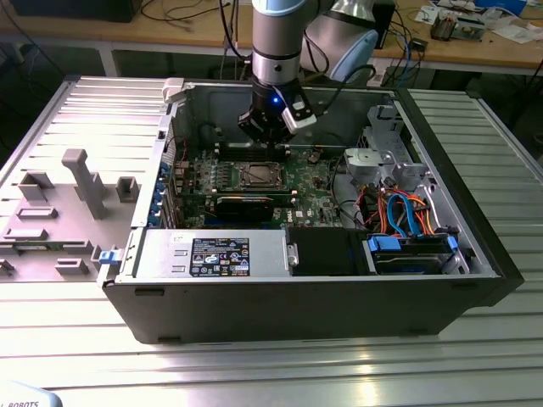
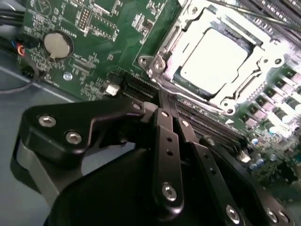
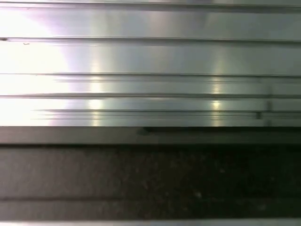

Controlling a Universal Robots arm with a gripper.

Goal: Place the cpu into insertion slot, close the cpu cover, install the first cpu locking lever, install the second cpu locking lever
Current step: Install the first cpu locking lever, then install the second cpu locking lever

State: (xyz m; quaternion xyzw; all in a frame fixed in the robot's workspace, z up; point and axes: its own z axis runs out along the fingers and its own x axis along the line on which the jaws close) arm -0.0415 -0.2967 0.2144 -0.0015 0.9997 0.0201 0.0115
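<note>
The arm reaches straight down into the open computer case (image 1: 475, 254), its end effector (image 1: 265, 140) hovering just behind the insertion slot (image 1: 257, 176), fingers (image 2: 165, 136) pressed together and gripping nothing. The cpu (image 2: 214, 59) sits in the slot with the cpu cover (image 2: 188, 21) framing it. Memory slots (image 2: 207, 125) lie between fingertips and socket; the case walls stand well apart on the ribbed metal surface (image 1: 254, 365).

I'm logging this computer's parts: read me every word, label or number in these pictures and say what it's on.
Black label on the silvery power supply box: print too small to read.
White lettering on the green circuit board: blurred, unreadable.
White thing at the exterior view's lower left corner: lettering cut off by the edge.
Nothing reads whole.
</note>
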